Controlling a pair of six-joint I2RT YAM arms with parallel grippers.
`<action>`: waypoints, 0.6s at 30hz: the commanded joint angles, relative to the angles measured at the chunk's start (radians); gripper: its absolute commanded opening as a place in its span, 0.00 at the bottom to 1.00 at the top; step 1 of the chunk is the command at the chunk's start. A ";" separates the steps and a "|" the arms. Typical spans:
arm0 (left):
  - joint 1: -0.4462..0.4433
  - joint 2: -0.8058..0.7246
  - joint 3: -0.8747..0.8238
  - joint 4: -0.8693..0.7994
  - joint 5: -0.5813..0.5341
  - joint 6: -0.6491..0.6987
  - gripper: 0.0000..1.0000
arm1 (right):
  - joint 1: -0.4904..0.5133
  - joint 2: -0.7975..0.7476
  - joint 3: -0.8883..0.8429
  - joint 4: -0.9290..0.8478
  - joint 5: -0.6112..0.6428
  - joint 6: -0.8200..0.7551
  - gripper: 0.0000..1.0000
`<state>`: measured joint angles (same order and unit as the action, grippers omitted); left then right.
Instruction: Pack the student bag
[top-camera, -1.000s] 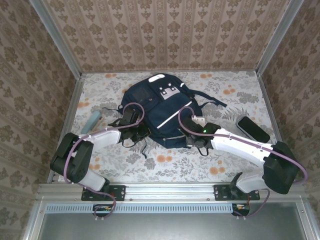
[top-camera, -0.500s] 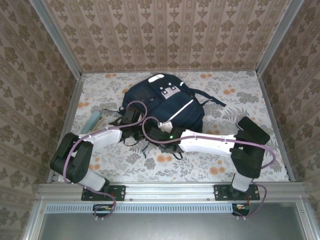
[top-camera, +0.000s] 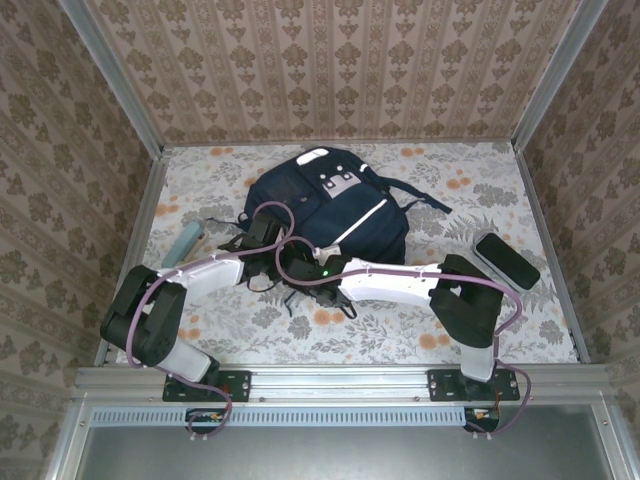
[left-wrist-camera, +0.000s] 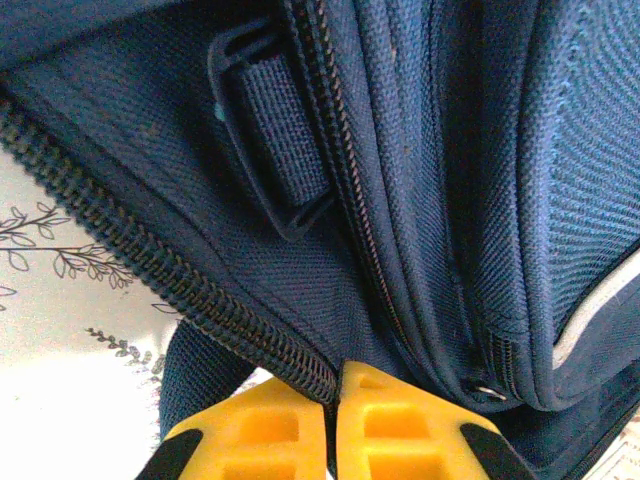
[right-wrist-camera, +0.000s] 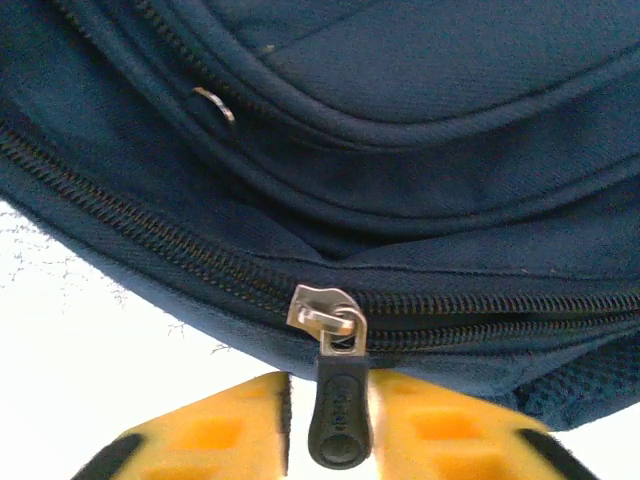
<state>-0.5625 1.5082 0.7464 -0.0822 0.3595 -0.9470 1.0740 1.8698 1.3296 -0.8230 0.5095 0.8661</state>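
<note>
The navy-blue student bag (top-camera: 335, 205) lies flat at the middle of the table. My left gripper (top-camera: 266, 262) sits at the bag's near-left corner. In the left wrist view the left gripper (left-wrist-camera: 335, 405) is shut on the bag's zipper edge (left-wrist-camera: 250, 325). My right gripper (top-camera: 300, 268) is right beside it at the bag's near edge. In the right wrist view a black zipper pull (right-wrist-camera: 340, 420) hangs from a silver slider (right-wrist-camera: 322, 308) between the yellow fingers of the right gripper (right-wrist-camera: 335, 425). A gap still shows on the pull's left side.
A teal flat object (top-camera: 184, 243) lies to the left of the bag, and a black oblong case (top-camera: 506, 259) lies at the right. Dark straps (top-camera: 425, 200) trail from the bag's right side. Patterned walls close in the table on three sides.
The right arm has swung left along the bag's near edge to a spot beside the left gripper. Its jaws opened, then narrowed around the zipper pull. The left gripper has not moved.
</note>
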 joint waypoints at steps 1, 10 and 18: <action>-0.008 -0.025 0.036 -0.002 0.021 0.030 0.07 | -0.002 -0.003 0.027 -0.053 0.055 0.029 0.16; 0.018 -0.035 0.015 -0.051 -0.040 0.042 0.02 | -0.039 -0.170 -0.103 -0.034 0.067 0.046 0.00; 0.059 -0.037 0.007 -0.068 -0.051 0.066 0.00 | -0.179 -0.314 -0.255 -0.004 0.034 0.010 0.00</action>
<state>-0.5388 1.4902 0.7464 -0.1032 0.3687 -0.9295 0.9535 1.6119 1.1191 -0.7845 0.5060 0.8886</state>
